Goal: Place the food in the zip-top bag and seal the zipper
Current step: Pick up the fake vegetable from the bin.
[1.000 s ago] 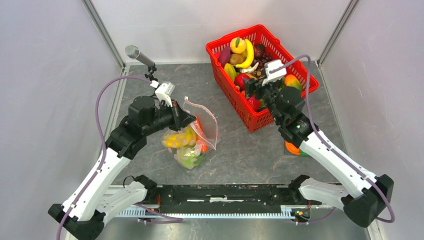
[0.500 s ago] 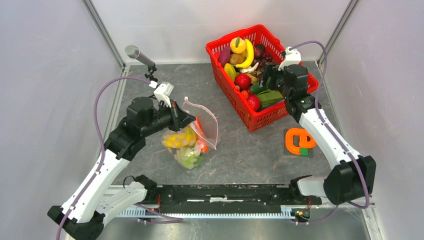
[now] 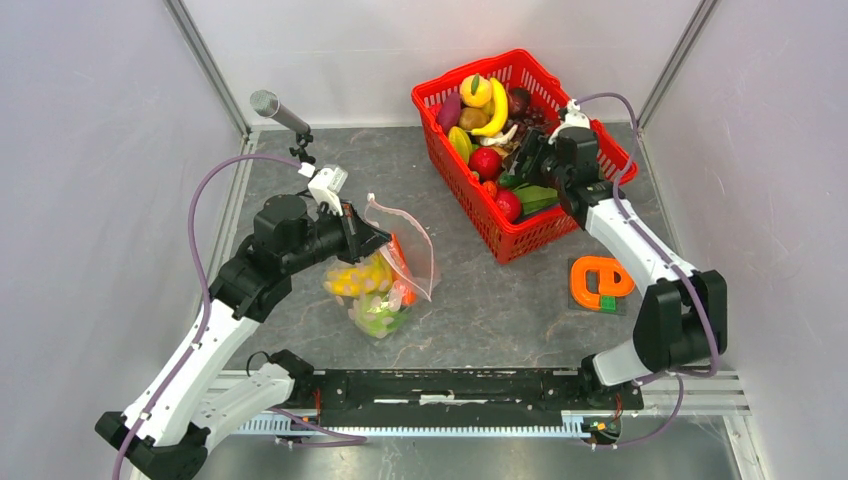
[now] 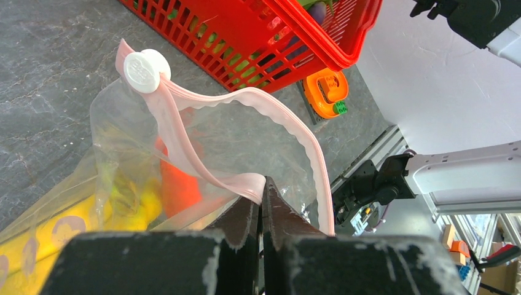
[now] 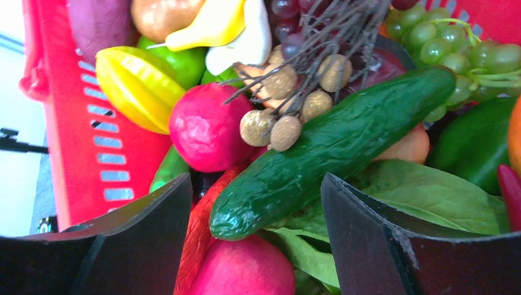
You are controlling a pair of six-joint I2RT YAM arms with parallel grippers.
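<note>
Left tool (image 4: 261, 192) is clamping shut on the zipper (image 4: 289, 123), pinching one side of the pale pink strip between its two black fingers. The bag (image 3: 385, 290) is hanging from that grip over the left half of the counter (image 3: 480, 310), well apart from the basket (image 3: 540, 238). The bag's mouth is gaping open, with the zipper's two sides curving away from each other. A white slider tab (image 4: 146, 70) is sitting at the far end of the strip.

Inside the bag, the yellow bananas (image 3: 355, 278) are lying in the upper part. An orange carrot (image 3: 398, 252) is showing just below the mouth, and a pale green piece (image 3: 380, 318) is sitting at the bottom.

Right tool (image 5: 255, 184) is hovering over the red basket at the back right, its jaws standing wide apart and holding nothing. In the right wrist view, the green cucumber (image 5: 332, 147) is lying slantwise in the gap between the fingers. A red fruit (image 5: 206, 126) is sitting just beside its lower end, and green leaves (image 5: 430, 196) are lying under it. Cannot tell whether the fingers are touching the cucumber.

An orange toy (image 3: 598, 283) is lying on the counter, near the basket's front corner.
</note>
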